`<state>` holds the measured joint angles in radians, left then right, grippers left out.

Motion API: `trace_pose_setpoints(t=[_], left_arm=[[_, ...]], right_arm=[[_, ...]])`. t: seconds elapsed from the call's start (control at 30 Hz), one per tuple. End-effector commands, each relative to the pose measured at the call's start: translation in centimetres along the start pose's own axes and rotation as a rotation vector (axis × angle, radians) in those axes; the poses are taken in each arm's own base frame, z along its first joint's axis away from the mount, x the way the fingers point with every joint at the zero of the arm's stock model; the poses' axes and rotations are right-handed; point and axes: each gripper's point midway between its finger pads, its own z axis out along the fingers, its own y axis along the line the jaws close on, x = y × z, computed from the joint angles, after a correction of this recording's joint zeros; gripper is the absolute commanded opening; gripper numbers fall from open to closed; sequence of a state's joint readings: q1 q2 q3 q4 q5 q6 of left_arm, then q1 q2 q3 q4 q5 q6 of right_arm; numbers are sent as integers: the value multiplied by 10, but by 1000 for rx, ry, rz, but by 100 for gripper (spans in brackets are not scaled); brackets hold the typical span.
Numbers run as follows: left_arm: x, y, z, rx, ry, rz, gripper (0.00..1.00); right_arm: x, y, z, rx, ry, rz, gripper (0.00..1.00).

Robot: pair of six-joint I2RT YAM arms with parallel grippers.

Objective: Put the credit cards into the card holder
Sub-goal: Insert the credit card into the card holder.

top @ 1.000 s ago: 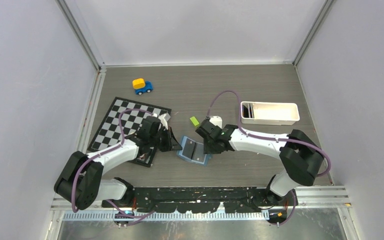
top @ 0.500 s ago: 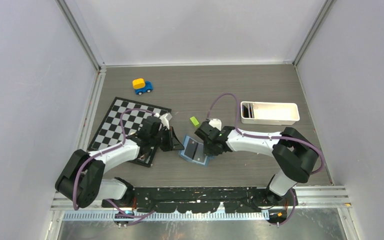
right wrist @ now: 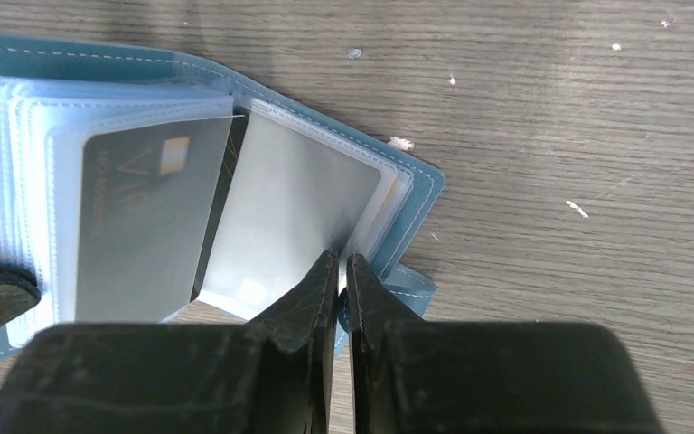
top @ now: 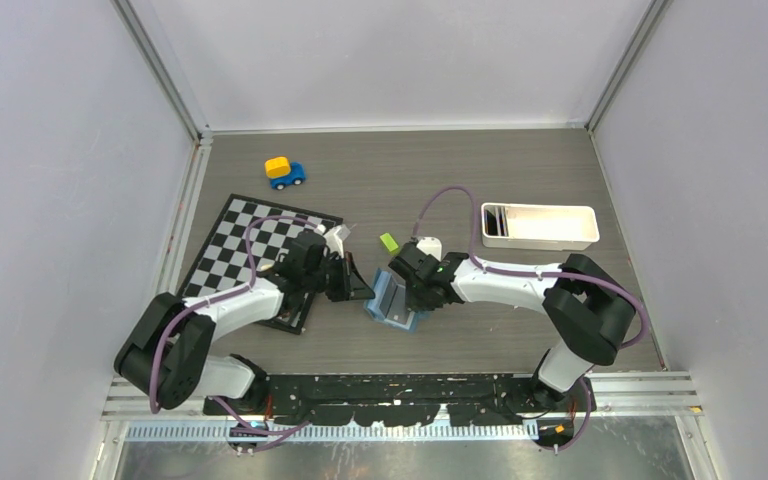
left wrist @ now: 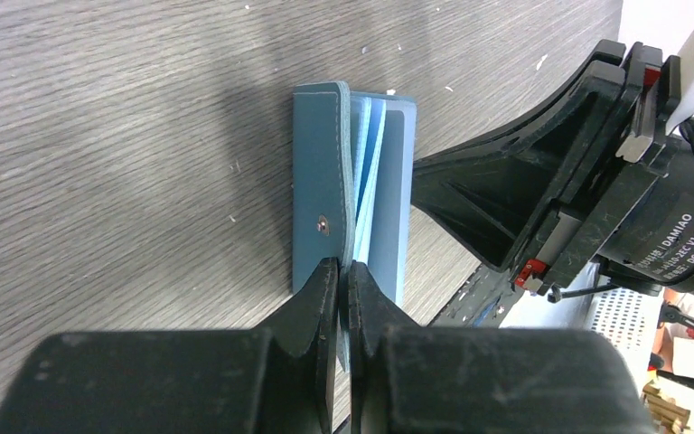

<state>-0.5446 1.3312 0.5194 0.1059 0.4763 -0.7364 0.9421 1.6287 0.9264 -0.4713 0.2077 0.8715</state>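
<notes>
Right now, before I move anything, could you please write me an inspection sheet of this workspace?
Surface: dark wood-grain table, a few pale crumbs.
Job's things: teal card holder part-open between both grippers; one grey credit card inside a clear sleeve; white tray with more cards.
Clutter: toy car, checkered mat, green block.
Grippers: left gripper shut on the holder's cover; right gripper shut on a clear sleeve.
Cables: a purple cable arches over each arm, clear of the holder.
Surroundings: plain grey walls; metal rails; loose items and cables beyond the table edge.
</notes>
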Motion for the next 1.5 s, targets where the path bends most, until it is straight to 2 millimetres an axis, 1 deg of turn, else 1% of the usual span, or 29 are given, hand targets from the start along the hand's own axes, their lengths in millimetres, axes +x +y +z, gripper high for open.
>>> trace_pose_setpoints(t=[0.0, 0.13, 0.4, 0.57, 0.7, 0.9, 1.03, 1.13, 1.3, 1.47], left_arm=[[2, -7, 7, 30, 14, 10, 0], [1, -5, 7, 16, 7, 9, 0], [-4, 15, -4, -129, -30, 18, 0], [-1, 22, -5, -161, -13, 13, 0], [-1, 20, -2, -150, -11, 7, 0], [0, 24, -3, -168, -15, 2, 0], [-3, 13, -4, -118, -25, 7, 0], [-9, 0, -3, -75, -42, 24, 0], [-7, -12, 1, -51, -35, 53, 0], [-5, -22, 7, -44, -30, 74, 0]], right_arm=[[8, -5, 11, 32, 25, 10, 13], [8, -5, 10, 33, 23, 7, 13], [1, -5, 2, 28, 0, 13, 15], [-3, -7, -4, 34, -22, 12, 23], [-1, -8, -3, 38, -15, 14, 24], [-8, -6, -11, 29, -39, 17, 38], [-15, -4, -19, 11, -68, 21, 45], [-17, -8, -21, 20, -84, 24, 48], [-7, -12, -10, 39, -57, 32, 48], [-1, -18, -4, 57, -45, 45, 45]])
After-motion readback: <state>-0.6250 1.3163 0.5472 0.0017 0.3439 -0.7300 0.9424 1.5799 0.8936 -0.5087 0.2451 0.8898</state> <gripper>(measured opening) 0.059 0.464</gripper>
